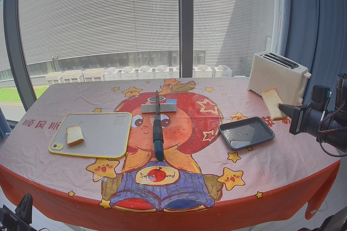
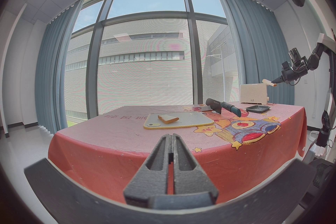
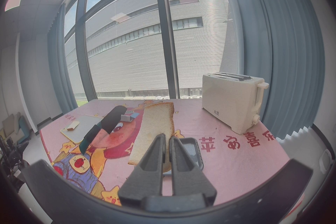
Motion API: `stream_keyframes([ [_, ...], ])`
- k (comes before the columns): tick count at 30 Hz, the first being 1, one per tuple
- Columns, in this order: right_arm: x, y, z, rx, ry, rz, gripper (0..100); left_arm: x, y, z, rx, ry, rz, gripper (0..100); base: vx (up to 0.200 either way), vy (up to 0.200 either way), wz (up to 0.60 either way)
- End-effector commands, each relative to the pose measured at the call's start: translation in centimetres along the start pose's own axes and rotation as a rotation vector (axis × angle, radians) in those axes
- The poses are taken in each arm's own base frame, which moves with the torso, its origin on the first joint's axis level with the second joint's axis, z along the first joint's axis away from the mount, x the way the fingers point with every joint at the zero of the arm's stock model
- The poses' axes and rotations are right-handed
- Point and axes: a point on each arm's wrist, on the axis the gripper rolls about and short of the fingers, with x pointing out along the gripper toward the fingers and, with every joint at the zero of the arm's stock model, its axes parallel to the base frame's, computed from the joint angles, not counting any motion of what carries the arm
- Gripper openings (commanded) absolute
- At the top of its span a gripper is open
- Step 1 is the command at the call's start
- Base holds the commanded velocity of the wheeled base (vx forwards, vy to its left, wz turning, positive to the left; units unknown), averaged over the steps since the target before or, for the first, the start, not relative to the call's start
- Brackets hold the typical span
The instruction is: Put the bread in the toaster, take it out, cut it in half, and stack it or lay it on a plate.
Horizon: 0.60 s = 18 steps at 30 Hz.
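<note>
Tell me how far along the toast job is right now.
Maybe done: a small bread piece lies on the cutting board. In hand: the right gripper holds a half slice beside the toaster; whether it is toasted I cannot tell. Cutting is done, with the knife on its stand. Left: plating on the dark tray.

A table (image 1: 54, 166) wears an orange cartoon tablecloth (image 1: 202, 213). Behind the table is a tall window (image 1: 108, 8). Blue curtains (image 1: 318, 18) hang beside the table's right end.
</note>
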Motion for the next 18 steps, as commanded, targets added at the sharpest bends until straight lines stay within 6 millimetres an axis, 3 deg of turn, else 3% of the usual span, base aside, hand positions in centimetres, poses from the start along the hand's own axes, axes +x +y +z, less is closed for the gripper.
stream_keyframes([
  [1, 1.2, -0.6, -0.3, 0.012, 0.012, -0.006, 0, 0.0, 0.0, -0.5, 0.0, 0.0, -0.001, 0, 0.0, 0.0, 0.0],
  [13, 2.7, -1.6, -0.6, 0.026, 0.029, -0.035, 0, 0.0, 0.0, -0.5, 0.0, 0.0, 0.001, 0, 0.0, 0.0, 0.0],
  [18, 4.3, -2.1, -1.2, 0.034, 0.051, -0.057, 0, 0.0, 0.0, -0.5, 0.0, 0.0, -0.001, 0, 0.0, 0.0, 0.0],
])
